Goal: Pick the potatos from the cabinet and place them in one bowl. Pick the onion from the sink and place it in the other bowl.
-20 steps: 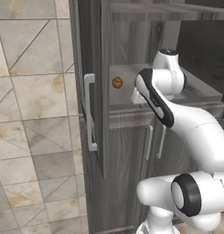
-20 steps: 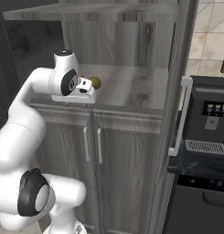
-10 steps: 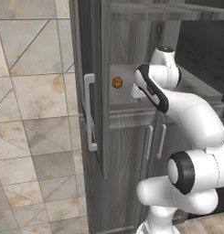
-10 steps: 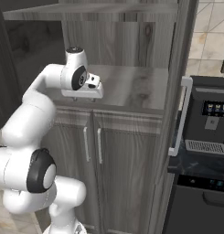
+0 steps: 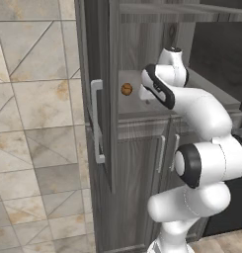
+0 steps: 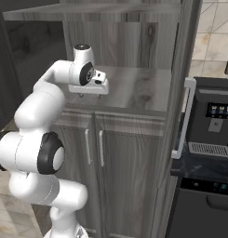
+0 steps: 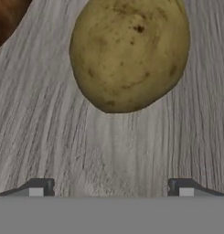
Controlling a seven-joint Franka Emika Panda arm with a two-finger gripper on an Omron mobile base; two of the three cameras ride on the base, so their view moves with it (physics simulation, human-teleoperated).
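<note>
End effector is over the cabinet shelf, pointing down at the wood grain. Fingertips sit wide apart at the bottom corners of the hand view, nothing between them.

Olive-brown potato lies on the shelf just ahead of the fingers, not touching them. Its top is cropped in the hand view, so I can't tell the long axis for sure; the visible part narrows toward the fingers and widens away from them.

Orange-brown potato is on the same shelf, just beside the hand in the left base view, near the open cabinet door. Too small there to read its axis; it looks roundish.
</note>
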